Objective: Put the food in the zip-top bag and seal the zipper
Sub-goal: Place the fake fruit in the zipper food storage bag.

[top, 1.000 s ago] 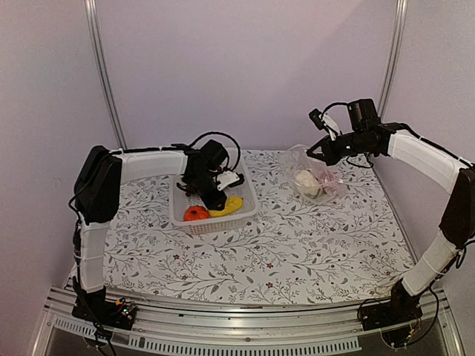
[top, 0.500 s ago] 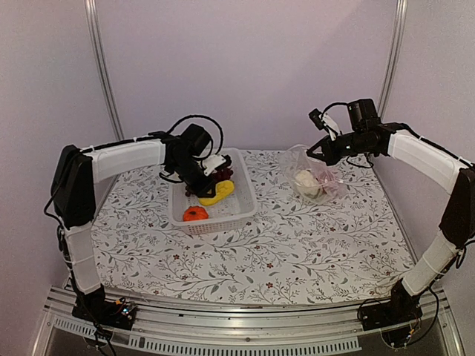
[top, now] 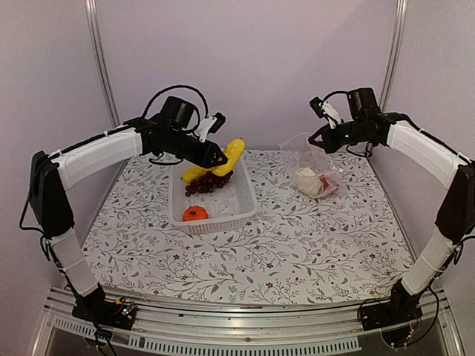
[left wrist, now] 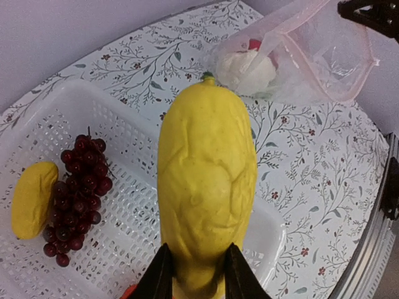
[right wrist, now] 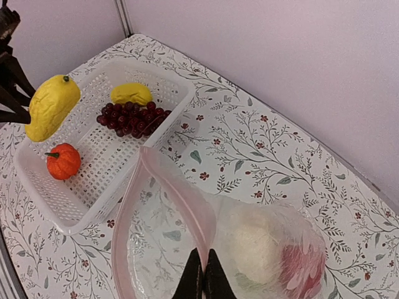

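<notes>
The yellow corn [top: 233, 153] hangs in the air over the far rim of the white basket [top: 178, 208], at about 11 o'clock on the table [top: 297, 252]. The left jaws are clamped on its lower end. The left wrist view shows what the top view cannot: the two dark fingers [left wrist: 159, 278] press the cob's sides, and its green tip points toward the zip-top bag [left wrist: 312, 56].

The bag [top: 312, 167] sits at about 1 o'clock. Its mouth is held up and open by the right jaws, which are closed together on its upper edge. Only the right wrist view looks into that mouth, where the pinkish zipper [right wrist: 177, 190] curves round unsealed. The white cauliflower [right wrist: 252, 243] and the red pepper [right wrist: 302, 265] lie inside.

The dark red grapes [top: 208, 183], the yellow lemon [top: 192, 175] and the orange tomato [top: 195, 213] lie in the basket. The bag is well apart from the corn, at its 3 o'clock in the top view, with bare floral cloth between them.
</notes>
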Available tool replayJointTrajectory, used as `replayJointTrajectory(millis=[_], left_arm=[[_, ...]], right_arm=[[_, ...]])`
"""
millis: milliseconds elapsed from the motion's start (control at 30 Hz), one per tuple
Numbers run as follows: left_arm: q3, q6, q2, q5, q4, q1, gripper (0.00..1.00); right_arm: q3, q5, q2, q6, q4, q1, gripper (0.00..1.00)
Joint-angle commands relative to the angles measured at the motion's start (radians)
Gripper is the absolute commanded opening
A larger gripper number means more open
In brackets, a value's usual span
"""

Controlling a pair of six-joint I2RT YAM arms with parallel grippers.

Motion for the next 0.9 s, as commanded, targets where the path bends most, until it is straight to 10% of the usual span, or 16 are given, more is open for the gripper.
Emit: replayJointTrajectory(millis=[0,867], left_arm=[[-0.015,-0.165,-0.06,0.106,0.196,-0.052,0.21],[0.168,-1.022,0.284,0.344,0.903,-0.211,0.11]], right_arm=[[0.123,0.157,0.052,-0.01,-0.041,-0.006,0.0],[0.313,0.114,0.134,0.056,-0.139,-0.005,0.0]])
